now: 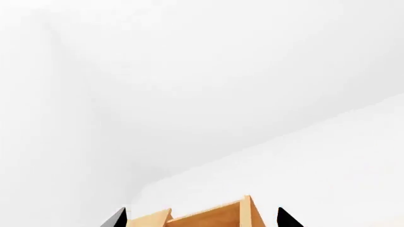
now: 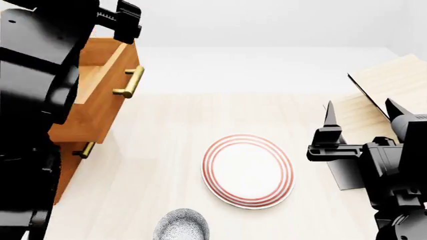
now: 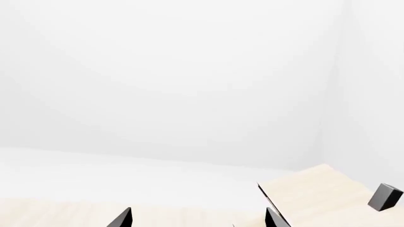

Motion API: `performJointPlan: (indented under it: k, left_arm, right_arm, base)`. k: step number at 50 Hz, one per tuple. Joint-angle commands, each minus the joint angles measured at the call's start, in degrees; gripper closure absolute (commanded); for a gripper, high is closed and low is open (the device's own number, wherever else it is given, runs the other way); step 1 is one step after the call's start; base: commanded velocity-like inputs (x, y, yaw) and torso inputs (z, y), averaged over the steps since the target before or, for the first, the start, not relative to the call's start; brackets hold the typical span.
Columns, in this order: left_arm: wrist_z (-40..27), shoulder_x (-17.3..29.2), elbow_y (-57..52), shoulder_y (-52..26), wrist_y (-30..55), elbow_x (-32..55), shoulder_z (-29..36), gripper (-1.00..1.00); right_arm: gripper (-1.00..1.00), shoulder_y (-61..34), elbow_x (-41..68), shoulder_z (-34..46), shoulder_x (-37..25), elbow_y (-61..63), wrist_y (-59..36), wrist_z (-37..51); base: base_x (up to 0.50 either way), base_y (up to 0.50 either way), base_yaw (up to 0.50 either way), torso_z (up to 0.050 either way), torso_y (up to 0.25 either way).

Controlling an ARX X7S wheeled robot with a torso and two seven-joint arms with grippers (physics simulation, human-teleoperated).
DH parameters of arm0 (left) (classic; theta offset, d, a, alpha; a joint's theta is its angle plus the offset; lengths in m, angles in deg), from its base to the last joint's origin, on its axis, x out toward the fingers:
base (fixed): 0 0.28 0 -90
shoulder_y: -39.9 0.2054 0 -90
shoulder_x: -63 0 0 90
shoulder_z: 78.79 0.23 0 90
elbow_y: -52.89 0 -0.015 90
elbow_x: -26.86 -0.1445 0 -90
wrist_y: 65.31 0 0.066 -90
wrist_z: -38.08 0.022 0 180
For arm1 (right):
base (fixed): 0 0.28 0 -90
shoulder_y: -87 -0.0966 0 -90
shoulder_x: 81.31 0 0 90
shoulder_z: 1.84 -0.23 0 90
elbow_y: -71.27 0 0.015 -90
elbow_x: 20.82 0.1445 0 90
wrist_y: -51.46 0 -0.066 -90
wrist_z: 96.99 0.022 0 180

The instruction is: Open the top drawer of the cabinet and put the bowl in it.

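Note:
The cabinet [image 2: 65, 172] stands at the left of the head view. Its top drawer [image 2: 100, 107] is pulled out, brass handle [image 2: 130, 82] facing the table, and nothing shows in the part of its inside I can see. My left gripper [image 2: 124, 22] hangs above the drawer's far part. In the left wrist view the left gripper [image 1: 202, 220] is open, with the drawer's wooden walls [image 1: 208, 216] below it. The speckled bowl [image 2: 181, 226] sits at the table's near edge, partly cut off. My right gripper [image 2: 363, 119] is open and holds nothing, well right of the bowl.
A white plate with red rings [image 2: 248, 170] lies mid-table, just beyond the bowl. A pale tilted-board rack [image 2: 390, 80] on a black base stands at the right, behind the right gripper; its board [image 3: 315, 194] also shows in the right wrist view. A lower drawer handle [image 2: 85, 150] juts out.

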Motion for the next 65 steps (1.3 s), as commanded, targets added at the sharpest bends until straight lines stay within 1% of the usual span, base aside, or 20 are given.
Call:
performJointPlan:
  k: [1, 6, 10, 21, 24, 30, 39, 51, 65]
  left_arm:
    - [-0.34, -5.93, 12.56, -5.82, 5.43, 3.65, -14.99, -1.0]
    - [-0.36, -6.38, 18.04, -6.87, 6.24, 3.88, -16.06, -1.0]
    - [0.12, -5.99, 24.39, -8.31, 6.69, 3.58, -14.49, -1.0]
    - [1.15, -5.67, 28.72, -7.93, 7.77, 3.99, -12.56, -1.0]
    - [1.25, -5.61, 29.63, -7.24, 7.26, 3.86, -11.55, -1.0]
    - [1.8, -5.61, 34.86, -7.37, 3.78, 3.46, -9.84, -1.0]
    - [1.67, -5.3, 36.25, -5.41, 2.52, 3.25, -8.94, -1.0]
    - [1.45, -4.7, 39.4, -2.78, -0.42, 3.35, -9.41, -1.0]
    - [1.8, -4.28, 39.88, 0.21, -0.83, 4.02, -9.62, -1.0]
  right_arm:
    - [-1.0, 0.02, 0.23, 0.05, -0.13, 0.2, 0.07, 0.27]
    - [-1.0, 0.02, 0.07, 0.23, -0.16, -0.02, 0.25, 0.14]
    - [-1.0, -0.07, 0.22, 0.24, -0.21, -0.12, 0.21, 0.19]
    - [-1.0, -0.32, -0.17, 0.83, -0.13, -0.82, 0.54, -0.13]
    - [-1.0, -0.22, -0.21, 0.85, -0.13, -0.96, 0.67, -0.18]
    - [-1.0, 0.05, -0.05, 0.65, -0.26, -0.97, 0.81, -0.14]
    - [-1.0, 0.11, 0.26, 0.47, -0.42, -0.89, 0.82, 0.09]
    - [-1.0, 0.34, -0.48, 1.06, -0.32, -1.44, 1.36, -0.14]
    - [-1.0, 0.16, -1.22, 2.04, -0.08, -2.06, 1.68, -0.27]
  base:
    - [0.0, 0.0, 0.0, 0.0, 0.0]
    - [0.0, 0.0, 0.0, 0.0, 0.0]
    - [0.0, 0.0, 0.0, 0.0, 0.0]
    - [0.0, 0.0, 0.0, 0.0, 0.0]
    - [0.0, 0.0, 0.0, 0.0, 0.0]
    - [0.0, 0.0, 0.0, 0.0, 0.0]
    - [0.0, 0.0, 0.0, 0.0, 0.0]
    - [0.0, 0.0, 0.0, 0.0, 0.0]
    - [0.0, 0.0, 0.0, 0.0, 0.0]
